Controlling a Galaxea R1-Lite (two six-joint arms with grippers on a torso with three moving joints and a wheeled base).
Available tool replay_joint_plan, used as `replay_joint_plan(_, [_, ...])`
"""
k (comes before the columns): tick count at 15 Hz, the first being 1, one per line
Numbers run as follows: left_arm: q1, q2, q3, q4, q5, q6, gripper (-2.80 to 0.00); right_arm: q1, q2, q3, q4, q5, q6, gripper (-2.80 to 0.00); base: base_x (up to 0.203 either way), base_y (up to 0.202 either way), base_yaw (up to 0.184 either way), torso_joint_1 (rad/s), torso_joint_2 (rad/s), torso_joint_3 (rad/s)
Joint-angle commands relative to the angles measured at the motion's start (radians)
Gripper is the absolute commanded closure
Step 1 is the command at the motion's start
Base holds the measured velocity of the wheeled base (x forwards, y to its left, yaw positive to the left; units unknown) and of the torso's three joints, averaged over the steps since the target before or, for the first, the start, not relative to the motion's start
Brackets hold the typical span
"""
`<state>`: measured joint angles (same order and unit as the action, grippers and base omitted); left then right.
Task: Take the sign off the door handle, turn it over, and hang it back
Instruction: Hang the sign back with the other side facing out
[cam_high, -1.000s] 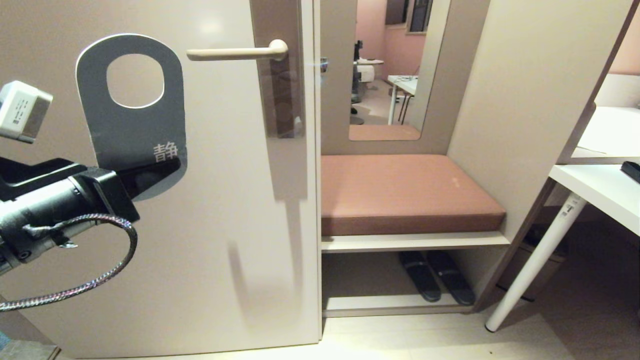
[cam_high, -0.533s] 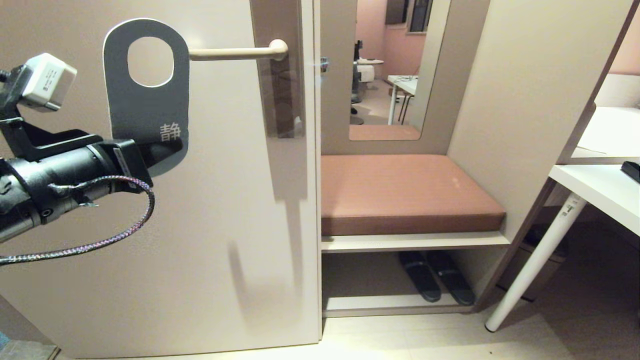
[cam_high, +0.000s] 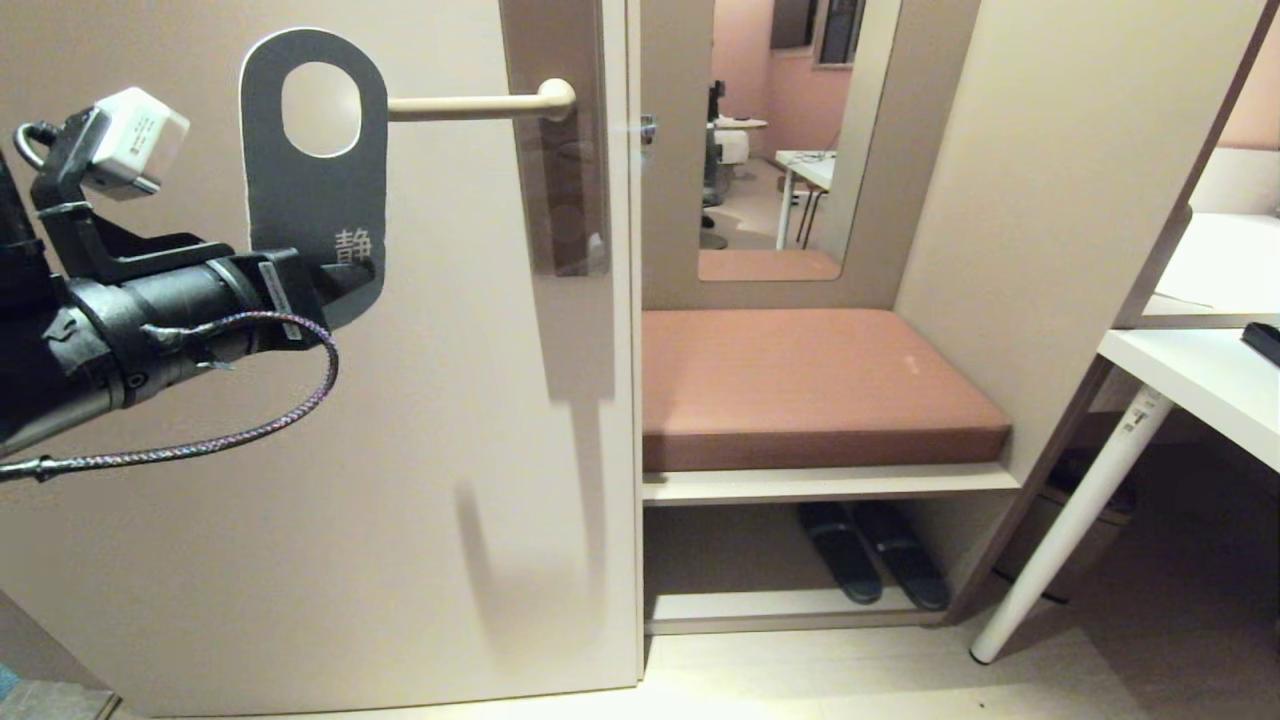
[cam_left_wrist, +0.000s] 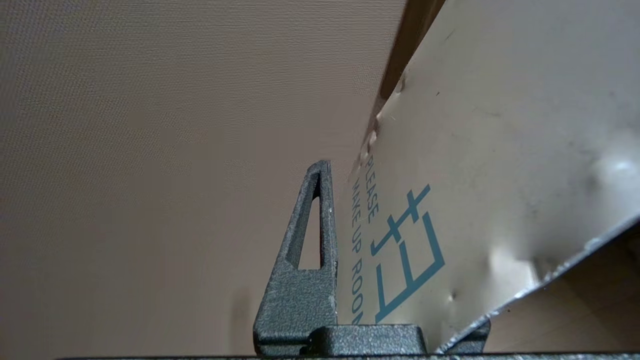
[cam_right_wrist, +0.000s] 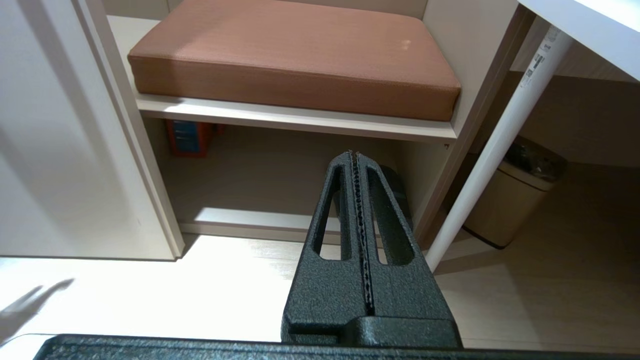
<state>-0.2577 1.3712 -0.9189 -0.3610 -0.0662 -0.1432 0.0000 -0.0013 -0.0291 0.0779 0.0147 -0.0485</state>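
The sign (cam_high: 312, 205) shows its dark blue-grey side in the head view and stands nearly upright against the beige door. Its round hole (cam_high: 320, 108) lies just left of the free end of the door handle (cam_high: 480, 103), and the sign's right edge overlaps that end. My left gripper (cam_high: 345, 282) is shut on the sign's lower end. The left wrist view shows the white "PLEASE MAKE UP ROOM" side (cam_left_wrist: 500, 150) pinched beside one black finger (cam_left_wrist: 310, 235); the other finger is hidden behind the card. My right gripper (cam_right_wrist: 354, 156) hangs shut and empty, well above the floor.
Right of the door, a brown cushion (cam_high: 810, 385) lies on a bench, with dark slippers (cam_high: 870, 555) on the shelf beneath and a mirror (cam_high: 790, 130) above. A white desk (cam_high: 1200, 385) with a slanted leg (cam_high: 1070, 520) stands far right, a bin (cam_right_wrist: 515, 195) under it.
My left arm has carried the sign up and to the right, from just left of the handle to its free end, and the card has straightened from tilted to nearly upright.
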Motion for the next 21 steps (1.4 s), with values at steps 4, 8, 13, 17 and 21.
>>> replay_joint_plan(4, [0.000,0.040,-0.053,0.014,0.043,-0.018,0.00,0.000,0.001,0.000,0.000,0.001,-0.001,0.00,0.000,0.000,0.000,0.000,0.00,0.000])
replay_joint_plan(8, [0.000,0.043,-0.065,0.061,0.058,-0.081,0.00,0.000,0.001,0.000,0.000,0.001,-0.001,0.00,0.000,0.000,0.000,0.000,0.00,0.000])
replay_joint_plan(13, [0.002,0.083,-0.121,0.093,0.086,-0.115,0.00,0.000,0.001,0.000,0.000,0.001,-0.001,0.00,0.000,0.000,0.000,0.000,0.00,0.000])
replay_joint_plan(17, [0.003,0.106,-0.166,0.134,0.088,-0.154,0.00,0.000,0.001,0.000,0.000,0.001,-0.001,0.00,0.000,0.000,0.000,0.000,0.00,0.000])
replay_joint_plan(21, [0.003,0.127,-0.179,0.146,0.088,-0.172,0.00,0.000,0.001,0.000,0.000,0.001,-0.001,0.00,0.000,0.000,0.000,0.000,0.00,0.000])
